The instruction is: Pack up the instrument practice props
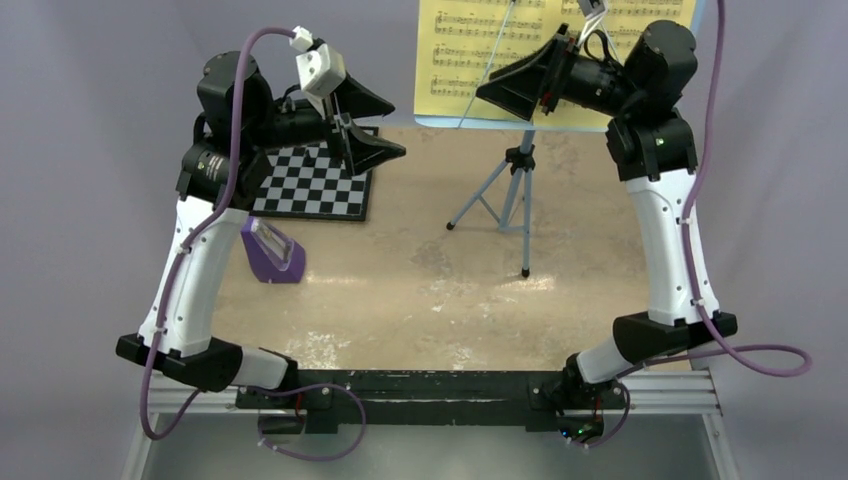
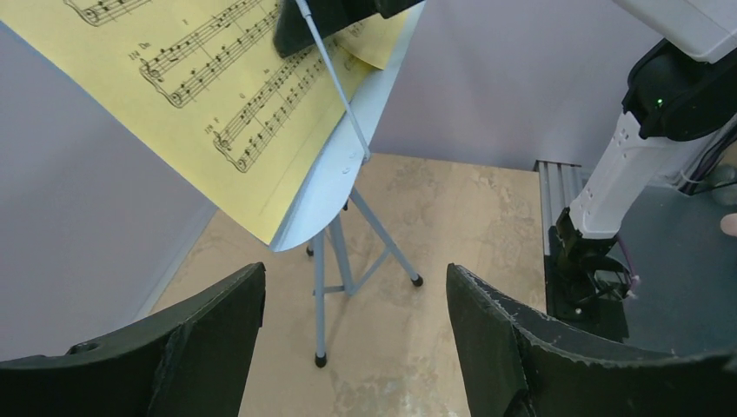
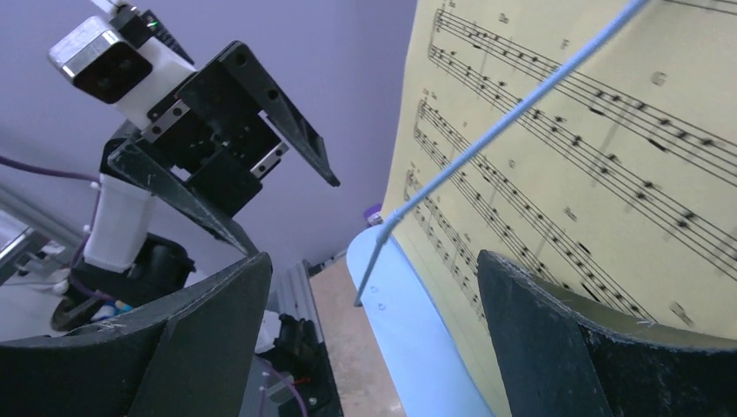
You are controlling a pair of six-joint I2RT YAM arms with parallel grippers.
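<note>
Jaws of the left gripper (image 2: 356,280) are spread wide and nothing is held between them. Only the table (image 2: 452,226) and the legs of the stand (image 2: 320,287) are seen through the gap. The stand is placed ahead of this gripper and apart from it, and the sheet (image 2: 174,78) is seen above and to the left in the wrist view.

The right gripper (image 3: 374,261) is likewise opened wide and nothing is gripped. It is raised close in front of the sheet, over its lower left part, and the thin wire (image 3: 504,130) that crosses the sheet is seen just past the jaws. Whether this gripper touches the paper cannot be told. The two grippers are pointed toward each other and kept apart.

The sheet is leant on the tray (image 3: 408,339) of the stand, at the far side of the table. Printed staves of notes are carried on it, with small chord letters above them. "F" and "G" can be read; the rest is blurred.

One sheet, one stand on three legs and one metronome (image 1: 272,250) are counted. The metronome is set on the table just beside the left arm (image 1: 195,270), well apart from the stand and from both grippers. One checkerboard (image 1: 315,185) is laid flat just behind it, partly hidden by that arm.
</note>
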